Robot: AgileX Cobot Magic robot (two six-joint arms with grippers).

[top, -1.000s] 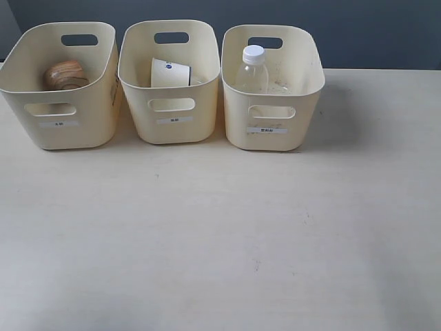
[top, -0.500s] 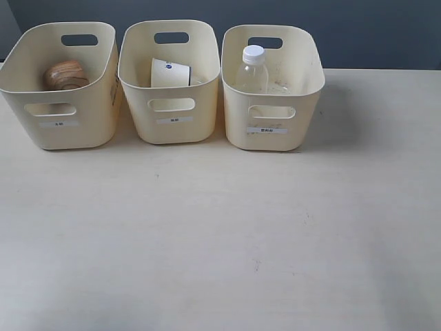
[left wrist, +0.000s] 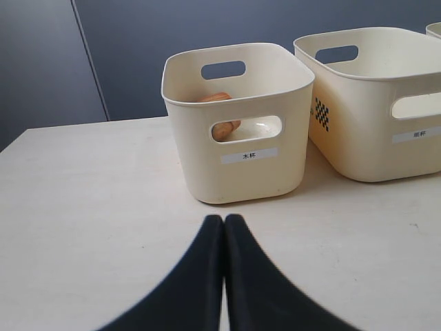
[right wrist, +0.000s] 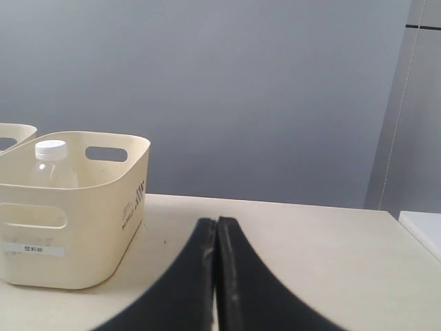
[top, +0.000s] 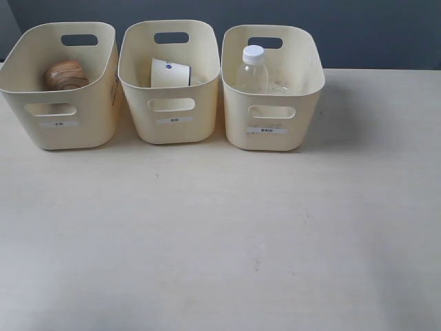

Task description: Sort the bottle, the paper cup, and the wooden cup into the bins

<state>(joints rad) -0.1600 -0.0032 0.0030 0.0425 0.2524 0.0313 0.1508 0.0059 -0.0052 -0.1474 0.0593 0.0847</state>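
Note:
Three cream bins stand in a row at the back of the table. The wooden cup (top: 65, 74) lies in the left bin (top: 58, 131). A white paper cup (top: 169, 73) lies on its side in the middle bin (top: 172, 127). The clear bottle (top: 252, 70) with a white cap stands upright in the right bin (top: 269, 138). Neither arm shows in the exterior view. My left gripper (left wrist: 224, 219) is shut and empty, a short way in front of the left bin (left wrist: 238, 172), where the wooden cup (left wrist: 224, 128) shows through the handle slot. My right gripper (right wrist: 216, 222) is shut and empty beside the right bin (right wrist: 76, 207) holding the bottle (right wrist: 52, 165).
The pale table (top: 220, 234) stretches wide in front of the bins. A dark grey wall (top: 372, 31) runs behind them. In the right wrist view a lighter panel (right wrist: 410, 138) stands past the table's far corner.

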